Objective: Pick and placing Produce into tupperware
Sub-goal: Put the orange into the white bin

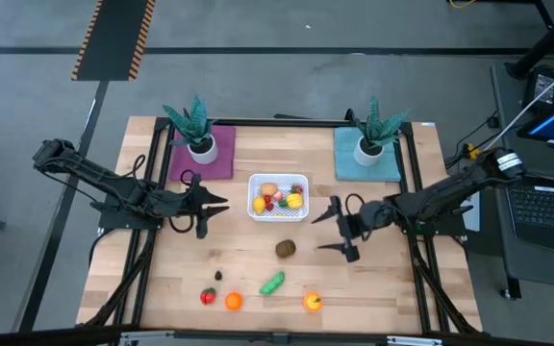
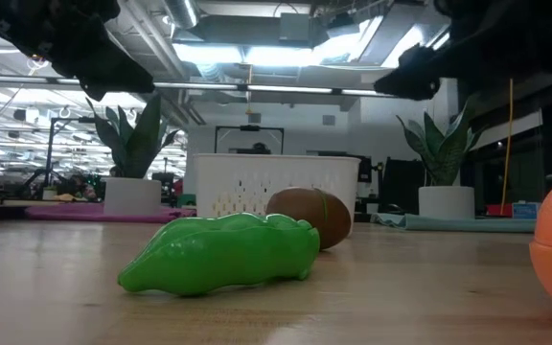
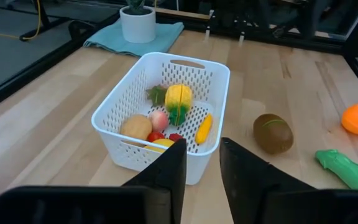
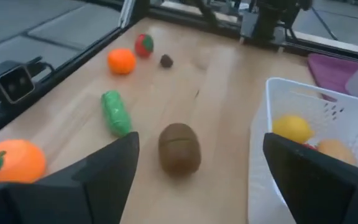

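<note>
Perforated white plastic forms the tupperware (image 1: 278, 197), a round-cornered basket at the centre of the pale wooden table (image 1: 162, 279), holding smooth yellow, red and tan toy pieces (image 3: 178, 102). Loose on the wood in front lie an egg-shaped brown kiwi (image 1: 286, 249), a lumpy glossy green pod (image 1: 273, 283), two round orange fruits (image 1: 233, 300) (image 1: 313, 302), a red piece (image 1: 208, 296) and a small dark one (image 1: 218, 275). Left gripper (image 1: 210, 210) hangs just beside the basket, fingers nearly together and empty. Right gripper (image 1: 335, 231) hangs near the kiwi, spread wide, empty.
</note>
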Controlling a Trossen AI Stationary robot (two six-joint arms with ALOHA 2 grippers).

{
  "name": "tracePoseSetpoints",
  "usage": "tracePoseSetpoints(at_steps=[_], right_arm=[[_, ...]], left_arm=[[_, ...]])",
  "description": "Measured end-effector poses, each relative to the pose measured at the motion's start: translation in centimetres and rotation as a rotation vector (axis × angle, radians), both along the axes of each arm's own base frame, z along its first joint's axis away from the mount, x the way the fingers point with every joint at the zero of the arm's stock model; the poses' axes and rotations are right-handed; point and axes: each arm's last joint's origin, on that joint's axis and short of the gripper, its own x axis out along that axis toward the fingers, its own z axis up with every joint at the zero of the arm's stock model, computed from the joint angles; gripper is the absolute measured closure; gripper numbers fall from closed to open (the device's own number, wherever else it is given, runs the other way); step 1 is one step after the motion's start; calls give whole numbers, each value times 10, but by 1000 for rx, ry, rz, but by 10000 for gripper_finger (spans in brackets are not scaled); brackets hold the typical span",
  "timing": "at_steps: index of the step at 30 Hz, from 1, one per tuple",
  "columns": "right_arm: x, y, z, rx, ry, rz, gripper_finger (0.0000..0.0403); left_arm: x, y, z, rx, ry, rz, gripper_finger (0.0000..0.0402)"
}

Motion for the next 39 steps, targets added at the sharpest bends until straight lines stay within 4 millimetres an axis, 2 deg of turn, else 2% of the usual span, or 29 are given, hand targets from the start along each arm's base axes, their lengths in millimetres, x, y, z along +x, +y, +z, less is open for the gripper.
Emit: tracePoseSetpoints(at_steps=[8, 17, 23, 26, 30, 33, 39], right_arm=[[2, 32, 18, -86, 117, -10, 60], [26, 79, 22, -175, 256, 78, 60], [42, 104, 21, -144, 343, 64, 60], [48, 116, 18, -177, 395, 78, 60], [55, 130, 18, -191, 454, 77, 60], [57, 138, 20, -183, 529, 45, 60], [66, 155, 22, -80, 557, -20, 60]], left_arm=[[0, 0, 0, 0, 0, 0, 329], [0, -2, 0, 40, 10, -27, 345], [-4, -9, -9, 52, -2, -80, 357], [-5, -12, -18, 80, -66, -124, 364], [-8, -12, -20, 106, -182, -144, 373], [-9, -12, -23, 107, -175, -152, 379], [-10, -11, -25, 99, -168, -151, 392]])
